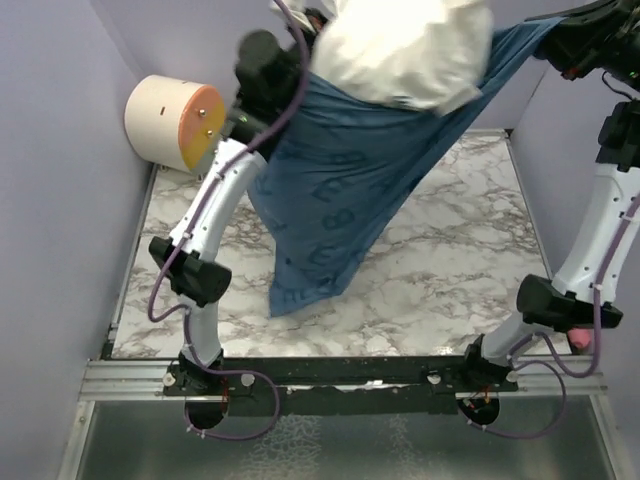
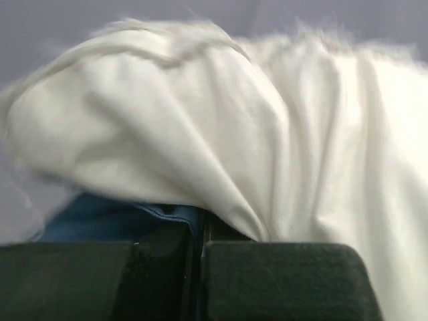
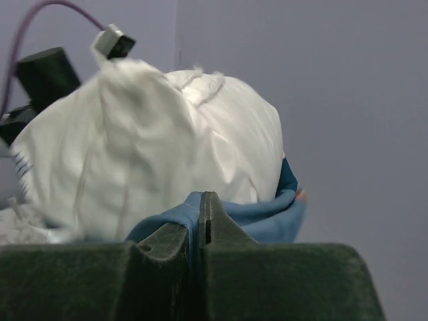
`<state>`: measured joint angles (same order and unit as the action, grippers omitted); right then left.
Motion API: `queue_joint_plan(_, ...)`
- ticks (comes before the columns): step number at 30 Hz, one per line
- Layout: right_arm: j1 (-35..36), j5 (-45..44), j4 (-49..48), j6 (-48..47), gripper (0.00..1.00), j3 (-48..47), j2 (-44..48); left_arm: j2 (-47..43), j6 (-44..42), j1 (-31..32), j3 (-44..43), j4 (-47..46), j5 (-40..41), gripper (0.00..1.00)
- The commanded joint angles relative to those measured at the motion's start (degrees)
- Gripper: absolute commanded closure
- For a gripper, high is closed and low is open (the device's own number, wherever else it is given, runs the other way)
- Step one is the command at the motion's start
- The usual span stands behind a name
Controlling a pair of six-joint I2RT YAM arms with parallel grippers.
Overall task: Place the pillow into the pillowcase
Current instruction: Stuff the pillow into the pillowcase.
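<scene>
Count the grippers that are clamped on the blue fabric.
2. The left gripper pinches the pillowcase edge at upper left of the top view; the right gripper pinches the opposite edge at upper right. The pillow bulges between them.

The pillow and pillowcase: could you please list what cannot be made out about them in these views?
- Top external: the pillow's upper part is cut off by the frame edge.
- Top external: the pillowcase hides how deep the pillow sits.
- Left wrist: the pillow is blurred.
</scene>
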<state>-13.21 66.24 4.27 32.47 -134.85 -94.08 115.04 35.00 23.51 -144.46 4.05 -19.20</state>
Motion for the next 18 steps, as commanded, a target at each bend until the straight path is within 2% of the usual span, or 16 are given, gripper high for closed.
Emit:
queue_joint_plan(1,-9.96,-1.32,-19.53,17.44,1.00,-5.43,-6.48,-19.03,-13.76,21.44,21.69,-17.84,4.60,1.00)
queue_joint_plan(3,-3.46,1.05,-15.21,11.37,1.00,-0.46,-2.26,-20.07,-12.44,15.21,23.08,-18.43,7.72,1.00)
queue_joint_plan(4,2.49,0.10,-9.67,4.05,1.00,2.41,0.98,-18.82,-7.99,9.92,21.60,-19.69,6.89,1.00)
queue_joint_plan(6,16.83,-4.19,1.67,-9.48,1.00,4.37,6.10,-10.88,-2.84,2.17,9.63,-15.33,6.65,1.00)
queue_joint_plan(7,24.49,-5.32,5.86,-12.39,1.00,3.37,6.58,-6.40,-0.74,-0.57,1.35,-13.06,6.70,1.00)
queue_joint_plan(9,26.42,-5.67,5.53,-11.62,1.00,4.30,7.50,2.94,6.40,-5.21,-13.41,-10.37,5.84,1.00)
queue_joint_plan(11,24.72,-10.42,11.59,-17.66,1.00,0.02,6.45,7.72,9.80,-6.30,-21.30,-8.00,4.03,1.00)
queue_joint_plan(12,19.45,-10.16,10.70,-16.97,1.00,-1.21,5.58,7.55,9.37,-5.07,-21.17,-6.81,1.85,1.00)
queue_joint_plan(13,11.05,-6.64,4.08,-10.61,1.00,-0.31,4.65,5.94,6.87,-2.33,-18.95,-5.16,-0.04,1.00)
queue_joint_plan(14,2.91,-3.11,-5.88,0.27,1.00,1.20,3.32,3.17,2.03,2.17,-15.13,-3.62,-1.05,1.00)
queue_joint_plan(15,-3.27,-1.59,-12.13,7.71,1.00,0.04,0.63,-0.79,-3.16,7.74,-7.66,-3.82,-1.09,1.00)
queue_joint_plan(17,-9.38,-1.96,-11.60,10.80,1.00,-6.51,-5.42,-11.52,-10.22,18.25,13.42,-14.20,0.99,1.00)
queue_joint_plan(18,-10.21,-1.48,-13.21,12.22,1.00,-6.53,-6.79,-15.33,-11.70,20.62,18.93,-17.51,2.16,1.00)
